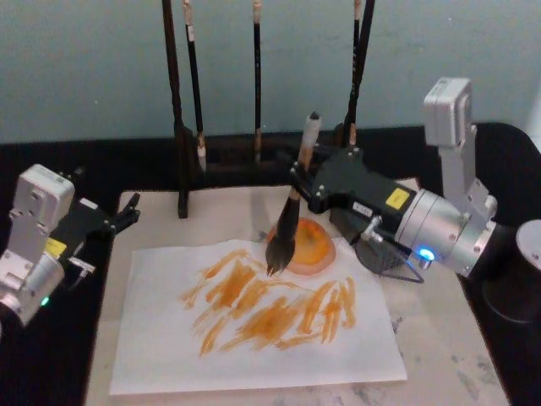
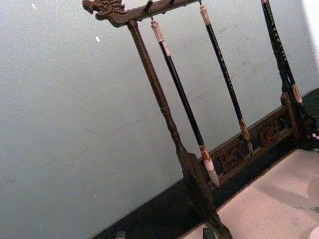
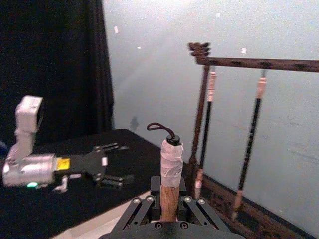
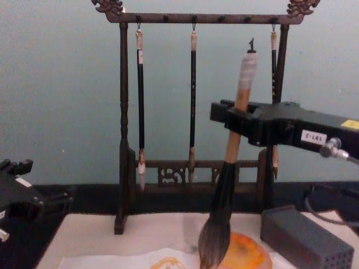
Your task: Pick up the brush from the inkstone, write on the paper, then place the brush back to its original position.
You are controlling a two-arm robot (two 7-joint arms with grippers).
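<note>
With the paper [image 1: 254, 355] covered in orange strokes, the right end effector [image 1: 297, 182], clamped on the brush [image 1: 283, 241], hangs its bristles at the left rim of the inkstone [image 1: 319, 251], the brush just picked up, calling for writing on the paper next, while the left end effector [image 1: 128, 210] idles open at left.

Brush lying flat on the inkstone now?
No, the brush stands near upright, clamped in the right gripper, bristles down at the edge of the inkstone.
</note>
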